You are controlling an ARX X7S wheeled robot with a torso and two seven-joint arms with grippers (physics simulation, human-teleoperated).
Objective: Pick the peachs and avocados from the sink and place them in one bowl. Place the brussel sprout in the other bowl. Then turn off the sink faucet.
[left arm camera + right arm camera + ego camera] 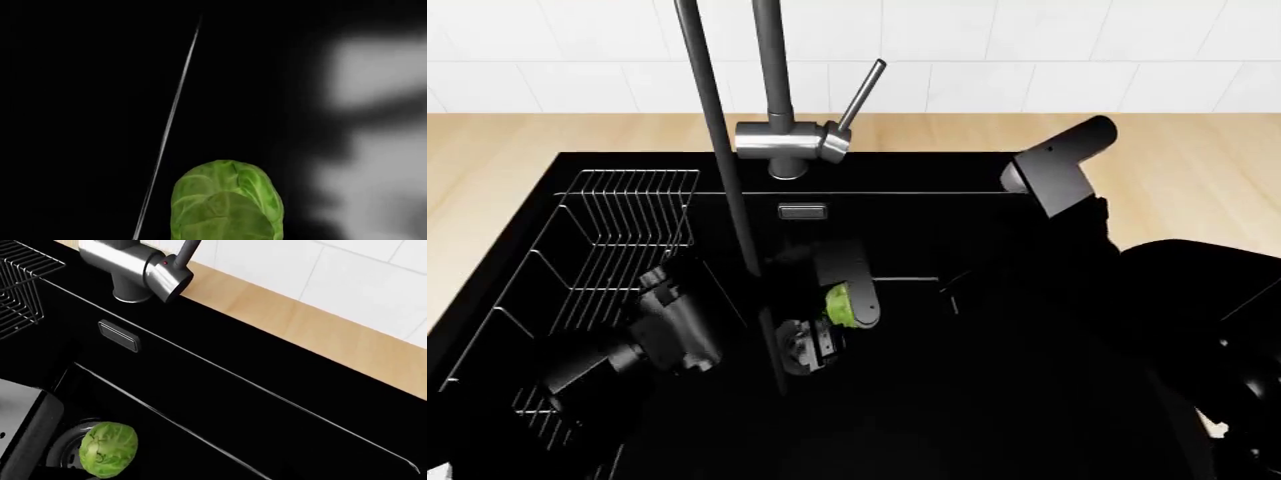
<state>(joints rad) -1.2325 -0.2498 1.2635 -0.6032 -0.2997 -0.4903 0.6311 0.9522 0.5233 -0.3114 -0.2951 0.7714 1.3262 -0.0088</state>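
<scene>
The brussel sprout (227, 200), a light green leafy ball, sits close to the left wrist camera. In the head view my left gripper (835, 320) is shut on the brussel sprout (843, 305), low inside the black sink (1001, 400), just in front of the faucet (785, 140). The right wrist view shows the brussel sprout (109, 450) over the round steel drain (67, 440). The faucet's thin lever (862, 92) slants up to the right. My right arm (1054, 175) is held up over the right side of the sink. Peachs, avocados and bowls are out of view.
A steel wire rack (614, 230) lies along the sink's left side. The faucet's long spout tube (714, 130) crosses above the basin. A light wooden countertop (1174, 170) surrounds the sink, with a white tiled wall (1068, 40) behind.
</scene>
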